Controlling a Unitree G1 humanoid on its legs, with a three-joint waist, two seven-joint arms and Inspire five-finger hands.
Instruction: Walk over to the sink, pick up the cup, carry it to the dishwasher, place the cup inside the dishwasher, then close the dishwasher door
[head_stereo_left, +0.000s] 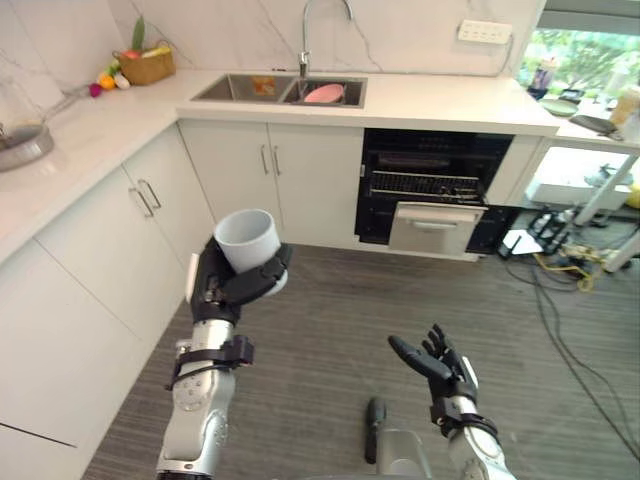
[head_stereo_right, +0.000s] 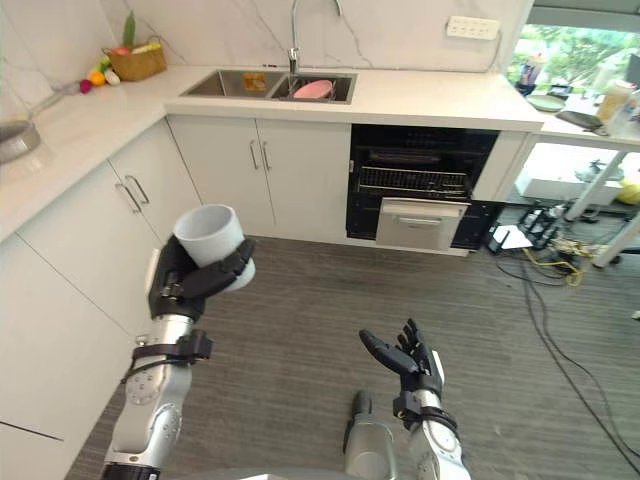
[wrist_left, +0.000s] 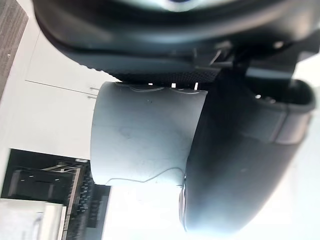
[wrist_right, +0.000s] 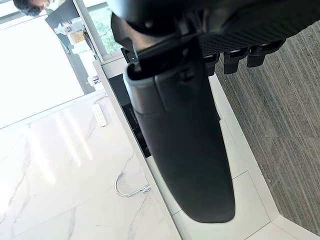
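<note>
Grey wood-grain floor (head_stereo_left: 330, 300) and white cabinets surround us, and we stand well back from the counter (head_stereo_left: 440, 100). Our left hand (head_stereo_left: 222, 290) is clamped on the cup (head_stereo_left: 246, 238). The fingers wrap one side of its white wall and the thumb the other, and the left wrist view shows the cup seated against the palm. It is upright, mouth up, raised in front of the corner cabinets. Our right hand (head_stereo_left: 435, 362) hangs low on the other side, fingers spread and relaxed, holding nothing. Farther out, the sink (head_stereo_left: 280, 90) lies in the counter under its tap (head_stereo_left: 305, 40), with a pink dish (head_stereo_left: 324, 94) in the right basin. Just right of the sink cabinets the dishwasher (head_stereo_left: 430, 170) stands open, a rack showing in the dark opening and the white door (head_stereo_left: 435, 228) out at its foot. A basket (head_stereo_left: 147, 66) of fruit sits in the far corner. We judge the pick-up done and the carry in hand, with the dishwasher well apart from the cup. The next move calls for walking forward and to the right, keeping the cup level. We must then reach the left hand over the door to set the cup in the rack. The free right hand looks suited to shutting the door afterwards.
</note>
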